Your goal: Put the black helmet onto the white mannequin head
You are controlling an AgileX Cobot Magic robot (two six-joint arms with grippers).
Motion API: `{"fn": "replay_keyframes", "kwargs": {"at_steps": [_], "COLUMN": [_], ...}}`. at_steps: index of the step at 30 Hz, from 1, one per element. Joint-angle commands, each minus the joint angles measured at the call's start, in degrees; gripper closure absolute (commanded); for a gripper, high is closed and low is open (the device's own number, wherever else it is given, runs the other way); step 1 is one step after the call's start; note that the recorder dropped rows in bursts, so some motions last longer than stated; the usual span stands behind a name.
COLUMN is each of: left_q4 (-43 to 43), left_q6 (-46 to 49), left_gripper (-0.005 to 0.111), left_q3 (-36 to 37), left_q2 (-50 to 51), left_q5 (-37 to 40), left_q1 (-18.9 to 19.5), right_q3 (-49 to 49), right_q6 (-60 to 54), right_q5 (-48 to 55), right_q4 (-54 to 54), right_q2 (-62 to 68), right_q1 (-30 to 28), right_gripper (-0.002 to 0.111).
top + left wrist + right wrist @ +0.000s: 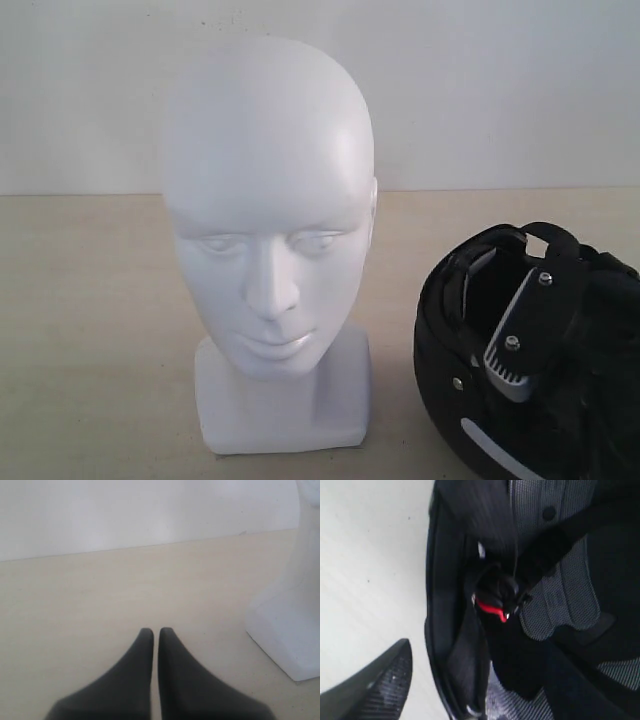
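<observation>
Currently the white mannequin head (268, 230) is standing upright on its squarish base about midway across the table (90, 330), well forward of the surface's far edge where the pale wall (500, 90) is rising, and its face is looking toward the exterior camera. The black helmet (450, 400) is lying to the right of it, nearer the surface's right side, apart from the base, with a strip of bare tabletop showing between them. Its opening is facing up, so the lining is showing. The right gripper (520, 335) is reaching down into that opening with its jaws standing wide apart. In the wrist view one dark finger (382, 687) is hanging outside the shell over the table, clear of the rim, while grey mesh padding (560, 595), a black strap (555, 540) and a small red tab (490, 611) are lying inside. It is gripping nothing. The left gripper (156, 631) is hovering low over bare surface near the head's base, its two dark fingers sitting almost together and holding nothing
</observation>
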Motion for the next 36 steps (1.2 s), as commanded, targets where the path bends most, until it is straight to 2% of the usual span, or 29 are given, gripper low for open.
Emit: {"fn": "replay_keyframes", "kwargs": {"at_steps": [1, 11, 36], "left_q4": [0.0, 0.0, 0.0], "left_q6": [0.1, 0.1, 0.1], "left_gripper": [0.102, 0.102, 0.102], "left_q3": [0.0, 0.0, 0.0], "left_q2": [-0.2, -0.2, -0.2], "left_q5": [-0.4, -0.4, -0.4], "left_q1": [0.2, 0.2, 0.2], "right_q3": [0.3, 0.3, 1.0], "right_q6": [-0.1, -0.3, 0.6], "right_q5": [-3.8, -0.9, -1.5], "right_q4": [-0.3, -2.7, -5.2], "right_q2": [0.1, 1.5, 1.5], "right_q1": [0.0, -0.1, -0.1], "right_gripper": [0.039, 0.039, 0.039]}}
